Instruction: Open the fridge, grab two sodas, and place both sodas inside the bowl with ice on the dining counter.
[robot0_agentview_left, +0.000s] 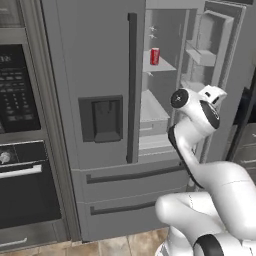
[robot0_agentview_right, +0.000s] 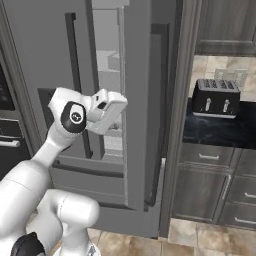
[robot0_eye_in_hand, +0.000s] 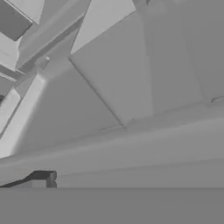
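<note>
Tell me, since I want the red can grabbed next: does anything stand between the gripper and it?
Nothing visible blocks it. The fridge's right door is swung open, and the red can stands alone on a white shelf, up and to the left of the hand. The gripper itself points at the inner side of the open door lower down.

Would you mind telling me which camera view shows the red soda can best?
The left base view: the red soda can stands upright and unobstructed on a white shelf inside the open fridge. The right base view looks past the door's edge, and the hand view faces pale fridge surfaces.
</note>
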